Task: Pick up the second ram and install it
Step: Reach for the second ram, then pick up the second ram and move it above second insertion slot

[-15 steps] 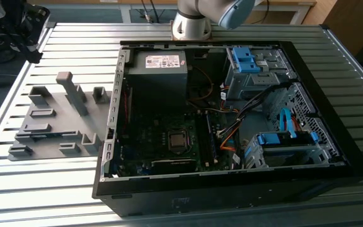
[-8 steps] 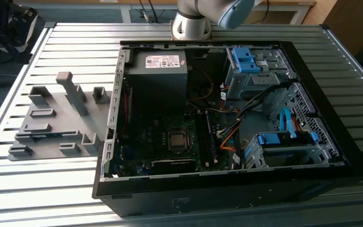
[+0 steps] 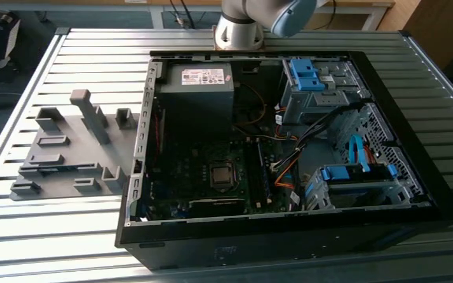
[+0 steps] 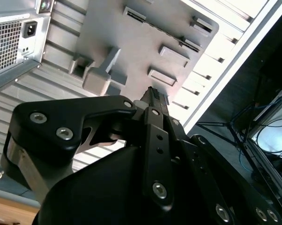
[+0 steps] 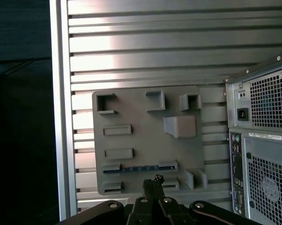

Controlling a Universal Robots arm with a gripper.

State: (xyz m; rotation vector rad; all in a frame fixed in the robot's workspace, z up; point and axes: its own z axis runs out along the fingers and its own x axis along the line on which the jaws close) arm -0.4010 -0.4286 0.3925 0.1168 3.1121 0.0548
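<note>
The second ram (image 5: 138,168) is a thin blue-green strip standing on edge between two grey holder blocks on the grey holder plate (image 5: 136,112). In the exterior view the ram (image 3: 49,168) is a dark line near the plate's (image 3: 69,153) front left part, beside the open computer case (image 3: 289,224). My gripper (image 5: 152,180) hangs well above the plate, its black fingers pressed together and holding nothing. In the first wrist view its tips lie just off the ram's long side. In the second wrist view the gripper (image 4: 152,96) points down at the plate (image 4: 131,37).
The case lies on a slatted metal table (image 3: 77,236), with the motherboard (image 3: 221,175), power supply (image 3: 199,76), blue drive cages (image 3: 353,177) and loose cables (image 3: 289,159) inside. Tall grey blocks (image 3: 92,118) rise from the plate. The table edge (image 5: 61,117) runs close past the plate.
</note>
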